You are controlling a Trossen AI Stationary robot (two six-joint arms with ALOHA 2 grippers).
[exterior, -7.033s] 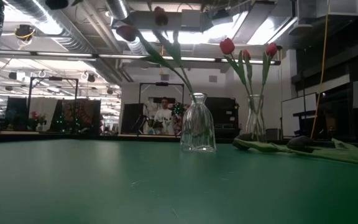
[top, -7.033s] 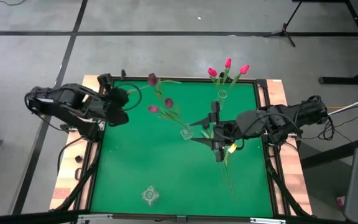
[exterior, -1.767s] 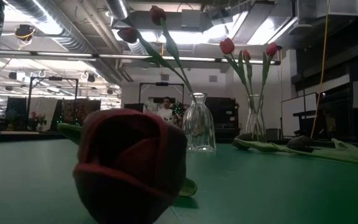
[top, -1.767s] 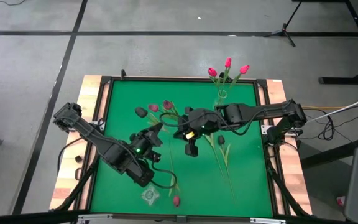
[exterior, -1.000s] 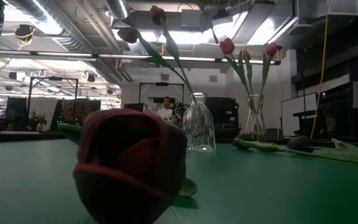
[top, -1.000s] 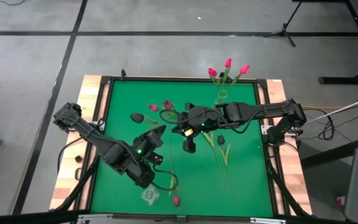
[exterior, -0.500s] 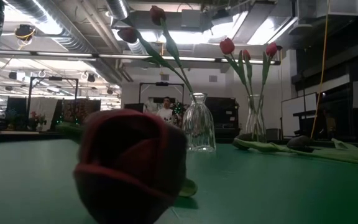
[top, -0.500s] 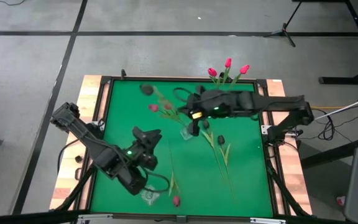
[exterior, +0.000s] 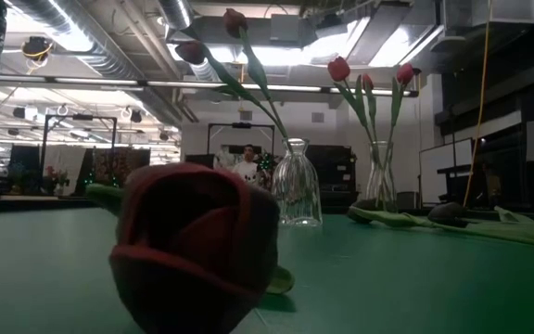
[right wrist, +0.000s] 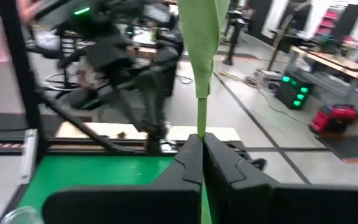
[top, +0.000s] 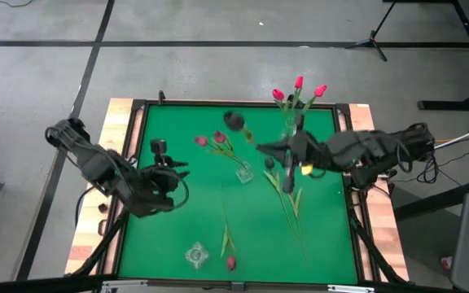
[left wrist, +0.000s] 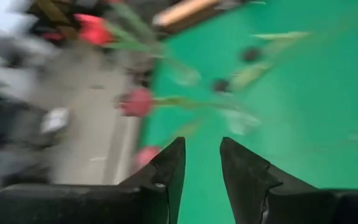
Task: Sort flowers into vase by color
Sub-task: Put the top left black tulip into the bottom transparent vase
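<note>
My right gripper (top: 277,150) hangs over the table's far middle, shut on the stem of a near-black tulip (top: 233,120). My left gripper (top: 179,165) is open and empty over the table's left half. The middle glass vase (top: 244,172) holds two mauve-pink tulips (top: 210,139). The far vase (top: 290,124) holds three pink-red tulips (top: 299,84). A small vase (top: 195,255) near the front edge stands empty. A dark red tulip (top: 231,262) lies beside it, its head filling the low view (exterior: 197,246). More tulips (top: 287,191) lie right of centre. My right gripper pinches the near-black tulip's green stem (right wrist: 201,127) between its two fingers (right wrist: 188,155), which lie along it. The fingers reach in from the table's right side. The flower is lifted clear of the table, with its head toward the far left of the gripper.
The green mat ends at a dark raised frame (top: 141,110) with wooden boards outside it. The lying stems (exterior: 452,218) cover the mat right of centre. The room beyond the table shows in the low view, with a person (exterior: 246,167) far off.
My right gripper has carried the near-black tulip up from beside the middle vase and toward the table's right and far edge, swinging its head across the far side. My left gripper has drawn back toward the table's left edge. The dark red tulip stays lying at the front.
</note>
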